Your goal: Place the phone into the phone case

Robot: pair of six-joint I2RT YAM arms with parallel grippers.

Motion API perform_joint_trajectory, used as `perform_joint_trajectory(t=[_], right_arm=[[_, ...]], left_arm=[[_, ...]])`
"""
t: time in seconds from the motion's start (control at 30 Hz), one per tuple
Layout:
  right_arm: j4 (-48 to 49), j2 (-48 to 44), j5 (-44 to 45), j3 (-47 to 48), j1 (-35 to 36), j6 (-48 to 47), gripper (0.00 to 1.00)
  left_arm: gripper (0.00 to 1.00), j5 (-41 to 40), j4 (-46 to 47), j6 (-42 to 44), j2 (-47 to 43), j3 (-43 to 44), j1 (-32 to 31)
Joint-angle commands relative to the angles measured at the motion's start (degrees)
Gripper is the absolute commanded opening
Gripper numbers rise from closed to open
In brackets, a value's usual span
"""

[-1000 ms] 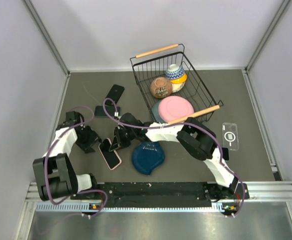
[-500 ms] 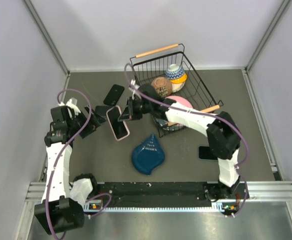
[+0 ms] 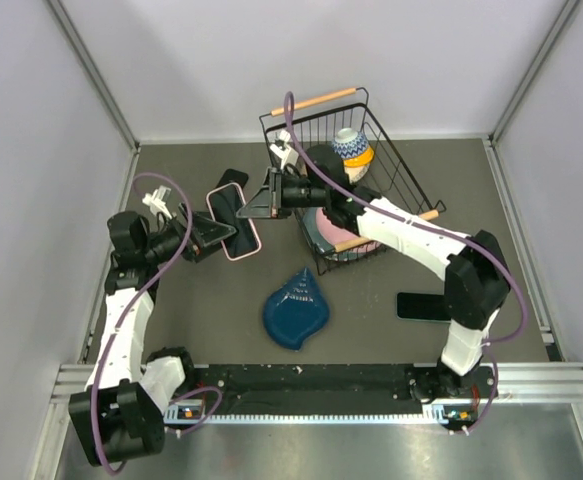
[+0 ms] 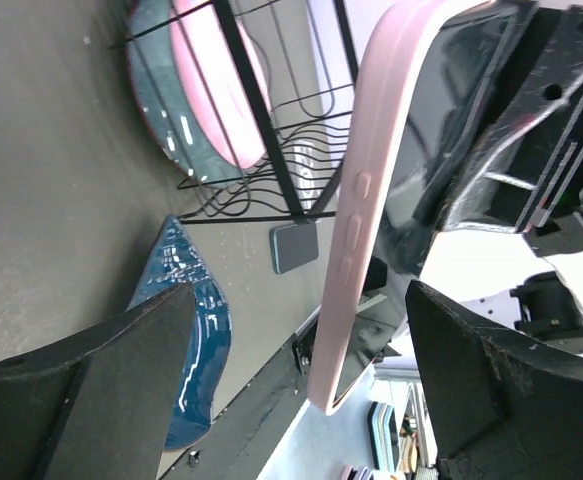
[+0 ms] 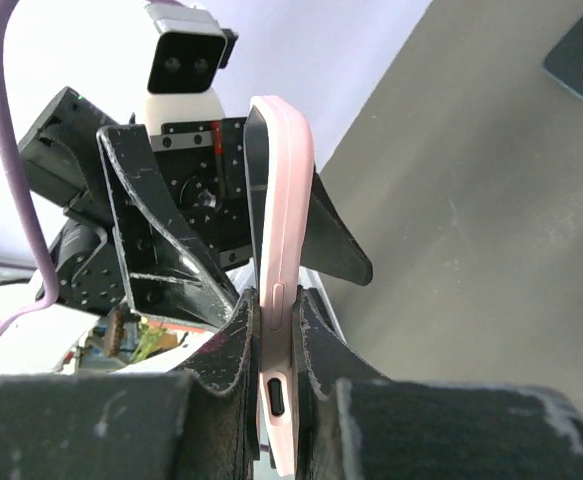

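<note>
Phone (image 3: 233, 222) (pink-edged), gripped by right end effector (image 3: 263, 205)

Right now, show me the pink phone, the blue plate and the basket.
pink phone (image 3: 237, 218): top view, on the middle of its dark screen.
blue plate (image 3: 296, 312): top view, on its centre.
basket (image 3: 321, 99): top view, on the wooden handle along its far rim.

Grey table (image 3: 531, 220), wire basket (image 3: 399, 172), blue dish (image 3: 296, 310), black phone (image 3: 229, 184), second black phone (image 3: 426, 306)
</note>
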Motion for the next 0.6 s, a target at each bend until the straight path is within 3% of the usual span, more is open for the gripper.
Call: perform_joint_trajectory(t=[0.0,0.1,0.2,0.23,0.3,0.37,0.4,0.43,0.47,0.5,0.57], right_arm=[[11.34,-4.45,-4.91,-2.27,0.62,4.57,0.00],[15.65,-4.98,-7.20,-5.08,0.71,7.82,0.00],[16.90,-5.33,-7.91,-6.58,1.15,8.01,0.00],[17.07,-5.51,-7.82,-7.19,1.15,8.09,0.00],[17.25,-6.03,-7.91,-7.63,1.15,8.18,0.00],[16.72,-6.56,-7.91,-8.33,1.15,7.66,0.00],[16.55,-6.91,-7.82,-8.60,1.15,7.39,0.06],[16.54,-7.61,-8.17,-9.30,1.15,7.22,0.11],[16.98,-8.05,-8.34,-9.91,1.15,7.13,0.18],[17.59,-8.41,-8.78,-10.62,1.15,7.21,0.31],[19.34,-9.99,-9.49,-13.43,1.15,7.48,0.42]], left_arm=[[0.89,5.02,13.54,-6.25,-1.37,-1.63,-0.28],[0.82,5.81,22.40,-12.39,-1.73,-4.35,-0.28],[0.66,6.61,38.21,-23.55,-1.64,-8.13,-0.28],[0.55,6.69,40.77,-26.70,-1.47,-9.09,-0.37],[0.42,6.87,42.12,-26.92,-1.55,-9.28,-0.28],[0.20,6.96,41.50,-26.39,-1.90,-9.54,-0.37],[0.07,6.61,40.20,-25.78,-2.43,-9.63,-0.37],[0.00,6.43,39.05,-25.16,-2.78,-9.54,-0.37],[0.00,6.08,38.34,-24.89,-2.96,-9.54,-0.37],[0.00,5.99,38.34,-24.72,-3.22,-9.54,-0.46],[0.00,6.17,38.51,-24.80,-3.22,-9.37,-0.37]])
